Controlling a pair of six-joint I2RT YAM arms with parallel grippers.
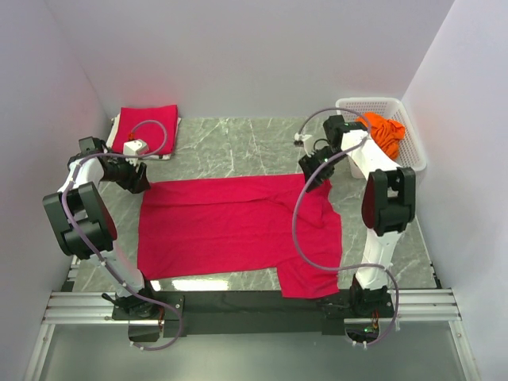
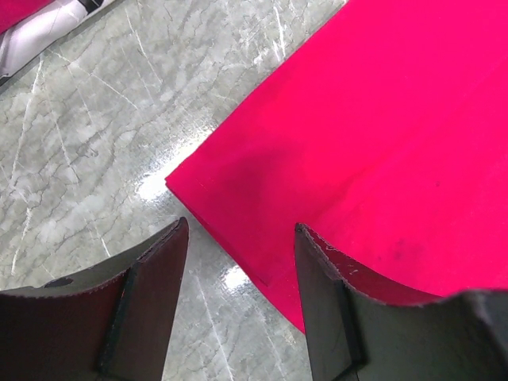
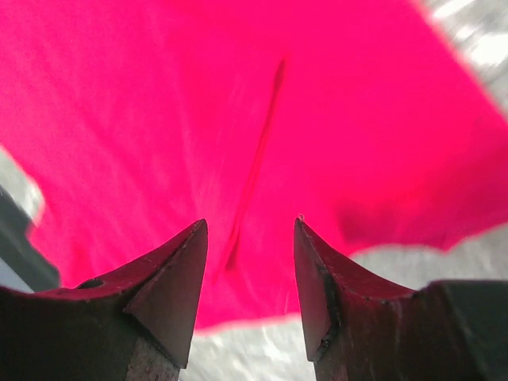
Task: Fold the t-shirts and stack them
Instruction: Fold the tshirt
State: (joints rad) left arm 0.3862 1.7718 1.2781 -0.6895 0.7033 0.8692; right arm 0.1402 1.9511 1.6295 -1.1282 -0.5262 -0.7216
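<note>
Currently left pincer point(image 2: 242, 236) and right pincer point(image 3: 250, 228) both gape, released, above the crimson red cloth t-shirt point(image 1: 230, 226) on the marbled worktop point(image 1: 238, 143).

Marble table point(image 1: 238, 143). White lattice basket point(image 1: 367, 101), far right corner. Black strip point(image 1: 238, 298) along near edge, beside metal rail point(image 1: 87, 305).

arms point(image 1: 367, 155): white links, black joints | cables point(image 1: 294, 222): lilac | gripper fingers point(image 2: 155, 270): dark
</note>
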